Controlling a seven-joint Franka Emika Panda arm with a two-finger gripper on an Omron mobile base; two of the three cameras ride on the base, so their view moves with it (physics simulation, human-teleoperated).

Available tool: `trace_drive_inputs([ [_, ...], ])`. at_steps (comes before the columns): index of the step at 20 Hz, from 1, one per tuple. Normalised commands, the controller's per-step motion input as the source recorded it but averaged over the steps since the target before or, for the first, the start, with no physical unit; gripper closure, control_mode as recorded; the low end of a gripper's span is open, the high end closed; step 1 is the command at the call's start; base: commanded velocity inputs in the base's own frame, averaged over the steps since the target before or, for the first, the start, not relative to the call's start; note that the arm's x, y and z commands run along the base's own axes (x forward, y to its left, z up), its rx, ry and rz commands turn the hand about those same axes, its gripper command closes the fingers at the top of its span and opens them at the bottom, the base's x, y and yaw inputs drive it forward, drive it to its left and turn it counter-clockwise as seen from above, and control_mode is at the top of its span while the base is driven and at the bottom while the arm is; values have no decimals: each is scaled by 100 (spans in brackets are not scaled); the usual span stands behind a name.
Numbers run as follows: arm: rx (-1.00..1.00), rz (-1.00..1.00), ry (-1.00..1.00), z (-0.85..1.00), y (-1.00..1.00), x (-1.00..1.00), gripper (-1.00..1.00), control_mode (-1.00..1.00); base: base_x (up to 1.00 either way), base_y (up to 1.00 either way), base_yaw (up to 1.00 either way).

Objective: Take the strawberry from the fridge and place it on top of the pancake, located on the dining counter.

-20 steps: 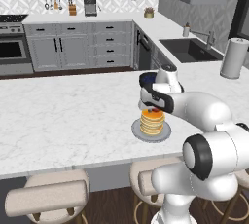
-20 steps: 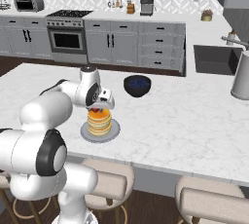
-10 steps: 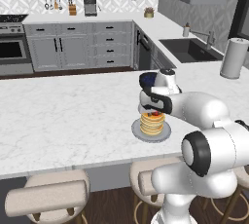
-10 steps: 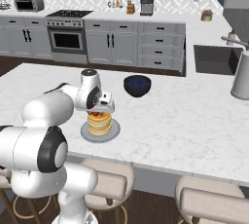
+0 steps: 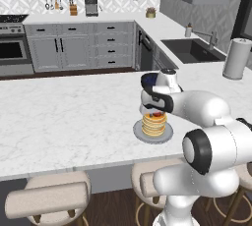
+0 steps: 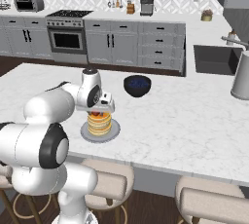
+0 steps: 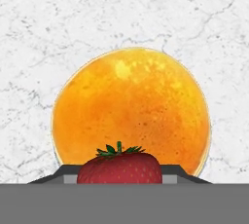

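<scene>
A stack of golden pancake rounds sits on a grey plate near the front edge of the white marble dining counter. My gripper points down right over the stack, shut on the small red strawberry, which hangs at the stack's top. From the right base view the strawberry shows under the gripper, above the pancake. Looking along the hand, the strawberry sits between my fingertips with the pancake centred beneath. The fridge is out of view.
A dark blue bowl stands on the counter just behind the plate. A grey cylinder stands at the far right by the sink. Beige stools line the counter's near edge.
My hand has sunk slightly toward the pancake stack with the strawberry still in it. Nothing else moved.
</scene>
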Motion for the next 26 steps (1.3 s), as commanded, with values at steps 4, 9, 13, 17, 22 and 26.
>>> trace_drive_inputs([
  [4, 0, 1, 0, 15, -2, 6, 100, -100, 0, 0, 0],
  [9, 0, 3, 0, 15, -4, 27, 100, -100, 0, 0, 0],
  [13, 0, 3, 1, -7, 0, 8, 100, -100, 0, 0, 0],
  [17, 0, 0, 4, -31, 3, 0, 100, -100, 0, 0, 0],
  [22, 0, 0, 0, -14, 0, 0, 100, -100, 0, 0, 0],
  [26, 0, 0, 0, -7, 0, -8, -100, -100, 0, 0, 0],
])
